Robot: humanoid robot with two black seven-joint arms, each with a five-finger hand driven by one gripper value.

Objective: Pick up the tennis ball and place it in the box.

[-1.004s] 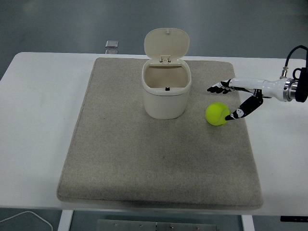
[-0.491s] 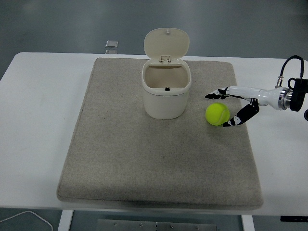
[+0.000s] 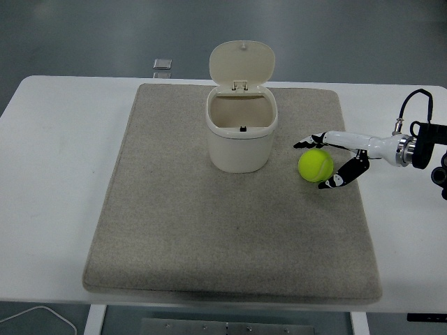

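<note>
Reaching in from the right edge, my right hand [image 3: 334, 159] brackets the tennis ball [image 3: 316, 166] — the upper fingers [image 3: 309, 143] spread over its far side, the thumb low at its near right. They are parted wide and I judge nothing is gripped yet; whether any tip touches the ball I cannot tell. The ball sits on the grey mat [image 3: 174, 230], just beside the box [image 3: 239, 148], which stands with its lid [image 3: 242, 61] tipped up and its mouth clear. So I am at the grasp step. Next I need to curl the fingers snug around the ball, lift it off the worktop [image 3: 56, 139], and carry it left — high enough to clear the rim.
</note>
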